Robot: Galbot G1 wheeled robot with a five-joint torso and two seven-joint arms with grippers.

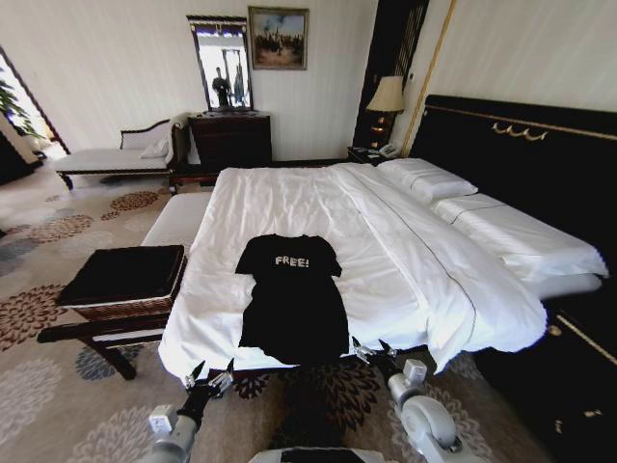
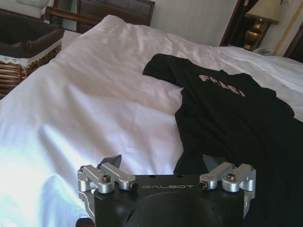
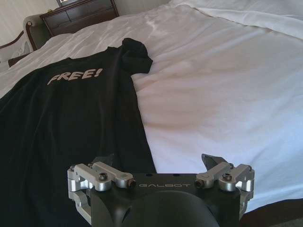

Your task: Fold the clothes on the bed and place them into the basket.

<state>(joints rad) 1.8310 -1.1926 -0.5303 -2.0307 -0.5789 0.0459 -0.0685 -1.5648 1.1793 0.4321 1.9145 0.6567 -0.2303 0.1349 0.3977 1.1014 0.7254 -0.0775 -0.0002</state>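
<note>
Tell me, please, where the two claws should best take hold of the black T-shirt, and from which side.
Probably at the hem corners. The T-shirt lies flat on the bed, hem at the near edge, collar away. The open left claw and open right claw wait below those corners, so approaching from the near long side of the bed seems easiest.

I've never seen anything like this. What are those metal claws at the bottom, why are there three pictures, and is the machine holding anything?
It is a wheeled robot with two arms, standing at the long side of a bed. The wide picture comes from a camera on its head; the other two come from cameras on its wrists, so each looks out past its own claw. Those claws are its grippers: the left gripper and the right gripper, both open and holding nothing, hovering at the near edge of the bed. Spread flat on the white duvet lies a black T-shirt with "FREE!" on the chest. To the robot's left, a wicker basket with dark lining sits on a bench.
</note>
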